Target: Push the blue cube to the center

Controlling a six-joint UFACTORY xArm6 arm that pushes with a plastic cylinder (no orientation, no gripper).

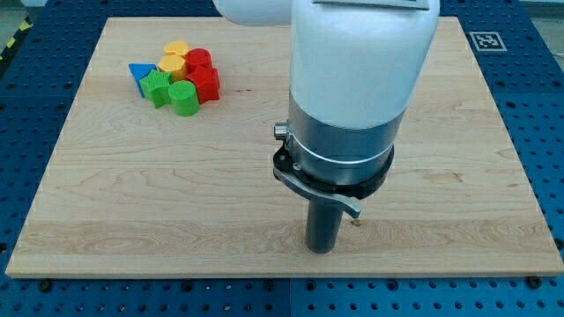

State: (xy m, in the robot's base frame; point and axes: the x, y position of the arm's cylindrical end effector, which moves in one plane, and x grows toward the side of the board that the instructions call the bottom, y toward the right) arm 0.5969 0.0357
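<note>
A blue block (138, 72), wedge-shaped as far as I can tell, lies at the left edge of a tight cluster near the view's top left. The cluster also holds two yellow blocks (176, 50), two red blocks (204, 81), a green block (157, 87) and a green cylinder (184, 98). No blue cube can be made out; the arm's body hides part of the board's middle. My tip (322, 250) rests on the board low in the view, right of centre, far from the cluster and touching no block.
The wooden board (106, 211) lies on a blue perforated table (26, 106). The arm's large white and grey body (352, 97) fills the view's middle and top. A black-and-white marker (487, 40) sits at the top right.
</note>
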